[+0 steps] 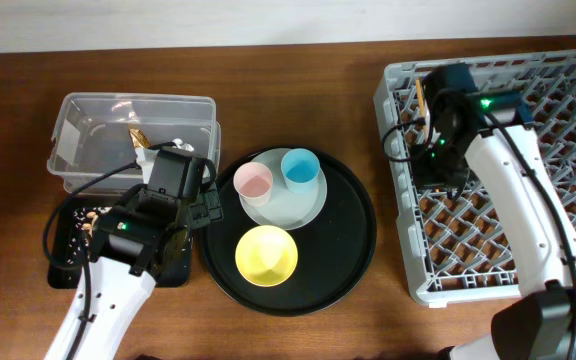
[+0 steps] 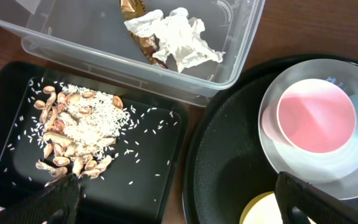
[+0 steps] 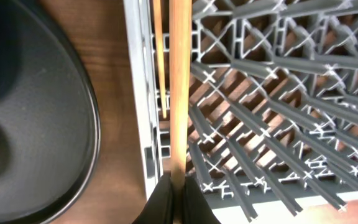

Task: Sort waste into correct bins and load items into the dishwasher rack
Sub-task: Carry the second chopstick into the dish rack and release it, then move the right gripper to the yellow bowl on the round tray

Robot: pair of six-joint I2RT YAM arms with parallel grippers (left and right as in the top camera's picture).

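Observation:
My right gripper (image 3: pixel 178 186) is shut on a wooden chopstick (image 3: pixel 179 93), held over the left wall of the grey dishwasher rack (image 3: pixel 278 74). A second chopstick (image 3: pixel 160 56) shows just left of it, lower down inside that wall. My left gripper (image 2: pixel 176 202) is open and holds nothing. It hangs over the gap between the black rectangular tray (image 2: pixel 148 162) and the round tray. Food scraps (image 2: pixel 73 134) lie in the rectangular tray. The white napkin (image 2: pixel 176 37) and gold wrapper (image 2: pixel 138 28) lie in the clear tub (image 2: pixel 135 65).
A large round black tray (image 1: pixel 348 240) sits mid-table. It holds a pale plate (image 1: pixel 303 205) with a pink cup (image 1: pixel 253 181) and a blue cup (image 1: pixel 300 168) on it, and a yellow bowl (image 1: pixel 266 254) beside the plate. The rack (image 1: pixel 508 170) fills the right side.

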